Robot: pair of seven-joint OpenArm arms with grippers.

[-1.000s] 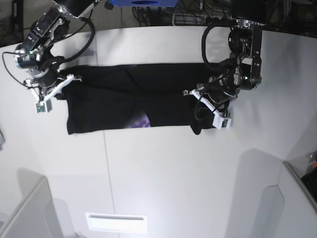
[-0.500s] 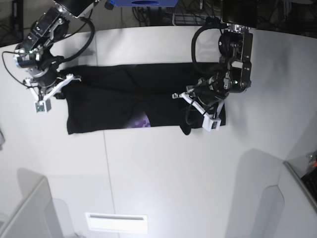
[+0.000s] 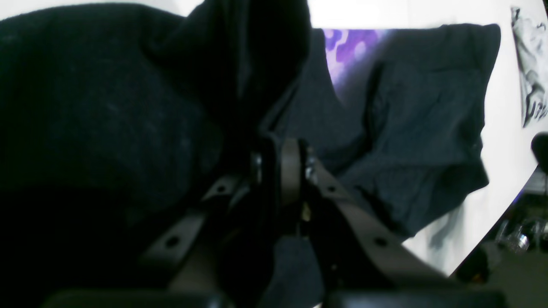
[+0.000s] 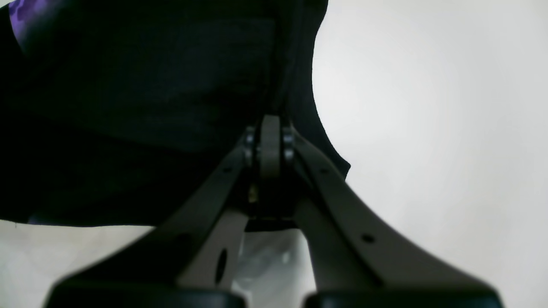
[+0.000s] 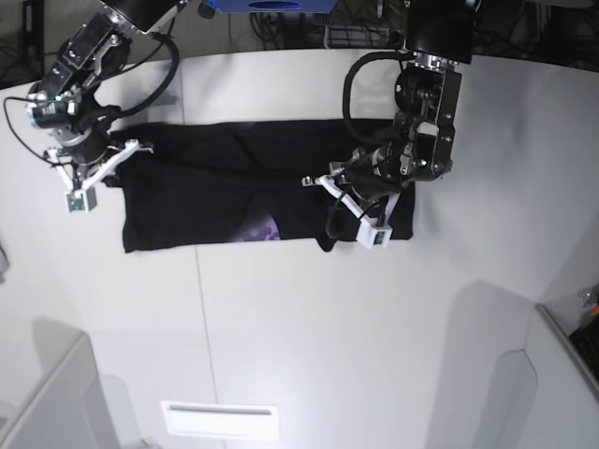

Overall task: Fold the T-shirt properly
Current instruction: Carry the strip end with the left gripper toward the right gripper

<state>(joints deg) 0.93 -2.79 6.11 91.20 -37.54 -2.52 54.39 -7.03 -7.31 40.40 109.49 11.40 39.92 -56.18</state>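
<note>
The black T-shirt (image 5: 215,187) lies spread across the white table, with a bit of purple print (image 5: 265,229) showing at its front edge. My left gripper (image 5: 344,208) is shut on a lifted fold of the shirt's right end, held over the body of the shirt. In the left wrist view its fingers (image 3: 291,171) pinch dark cloth, with the print (image 3: 346,47) beyond. At the shirt's left end my right gripper (image 5: 92,173) is shut on the cloth edge. The right wrist view shows that gripper (image 4: 269,128) closed on the T-shirt (image 4: 141,107) rim.
The white table (image 5: 328,337) stretches forward of the shirt, with a seam running down it. A white slot plate (image 5: 220,419) sits near the front edge. Grey panels stand at both front corners. A blue object (image 5: 267,6) and cables lie behind the table.
My left gripper has carried the shirt's right end leftward, so the fold now lies further over the body. The right arm has stayed in place.
</note>
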